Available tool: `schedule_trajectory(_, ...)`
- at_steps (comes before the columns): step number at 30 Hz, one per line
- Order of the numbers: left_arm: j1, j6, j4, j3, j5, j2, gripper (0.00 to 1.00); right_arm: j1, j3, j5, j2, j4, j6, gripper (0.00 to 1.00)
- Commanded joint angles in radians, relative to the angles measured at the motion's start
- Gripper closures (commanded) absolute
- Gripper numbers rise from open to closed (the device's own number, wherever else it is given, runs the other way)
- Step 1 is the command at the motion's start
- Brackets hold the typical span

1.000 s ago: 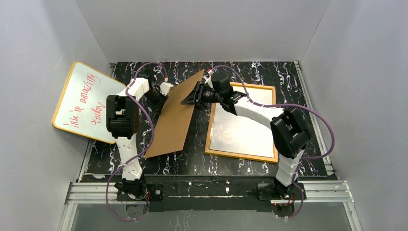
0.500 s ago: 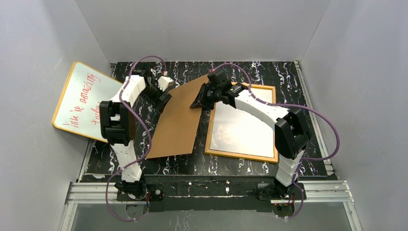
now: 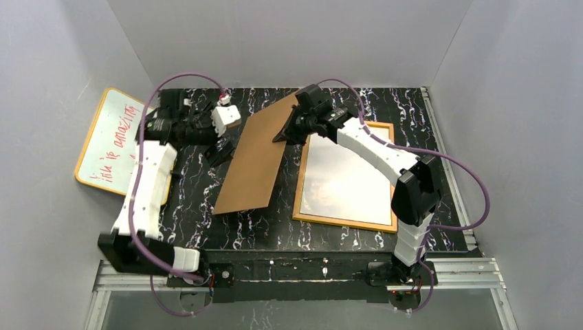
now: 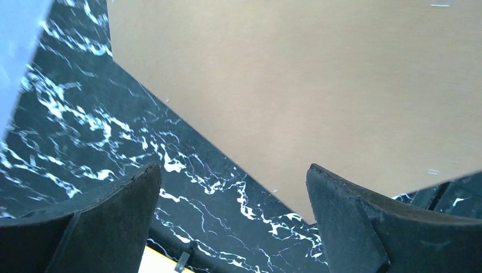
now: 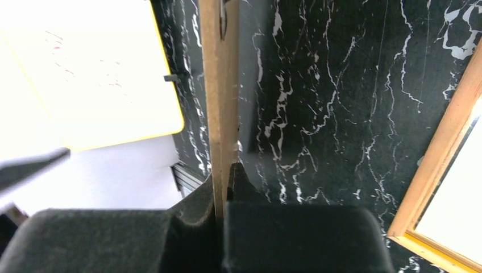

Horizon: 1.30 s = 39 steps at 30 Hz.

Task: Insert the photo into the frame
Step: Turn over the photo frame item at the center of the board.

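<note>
The right tool (image 5: 224, 170) pinches 1 edge of the tilted brown backing board (image 3: 254, 161); the left tool (image 4: 232, 170) gapes wide, clear of it. Held so thinly, the board may swing or slip onto the frame (image 3: 344, 223) lying flat beside it, with what seems the photo (image 3: 344, 175) inside.

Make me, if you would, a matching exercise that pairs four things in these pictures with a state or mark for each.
Things:
1. board
2. frame
3. whiteboard
4. left fingers

States:
a. wide open, holding nothing
b. lying flat on the right
c. pinched at one edge by the right fingers
d. bearing red writing

Pairs: 1-c, 2-b, 3-d, 4-a
</note>
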Motion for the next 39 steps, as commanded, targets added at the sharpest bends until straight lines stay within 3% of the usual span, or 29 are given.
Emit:
schedule_trajectory(1,-0.007,0.070,-0.058,-0.066,0.177,-0.207,0.02,-0.036,0.086,-0.002,-0.012,0.045,0.150,0.99)
schedule_trajectory(8,-0.011,0.247,-0.094,-0.187,0.213,-0.423,0.02,-0.066,0.014,-0.117,-0.046,0.215,0.385,0.99)
schedule_trajectory(15,-0.011,0.413,-0.107,-0.255,0.151,-0.508,0.05,-0.062,-0.098,-0.149,-0.094,0.343,0.523,0.99)
schedule_trajectory(23,-0.011,0.394,-0.036,-0.270,0.218,-0.493,0.23,-0.010,-0.148,-0.111,-0.103,0.424,0.603,0.99)
schedule_trajectory(30,-0.011,0.404,-0.039,-0.287,0.218,-0.482,0.31,0.018,-0.194,-0.071,-0.093,0.518,0.684,0.99)
schedule_trajectory(32,-0.011,0.421,-0.029,-0.300,0.205,-0.481,0.38,0.025,-0.191,-0.073,-0.083,0.534,0.698,0.99)
schedule_trajectory(35,-0.011,0.324,0.101,-0.344,0.179,-0.502,0.53,0.036,-0.190,-0.076,-0.072,0.554,0.708,0.99)
schedule_trajectory(37,-0.011,0.277,0.189,-0.377,0.167,-0.522,0.68,0.040,-0.203,-0.086,-0.070,0.589,0.715,0.99)
schedule_trajectory(39,-0.011,0.240,0.259,-0.398,0.156,-0.529,0.89,0.043,-0.209,-0.111,-0.065,0.607,0.705,0.99)
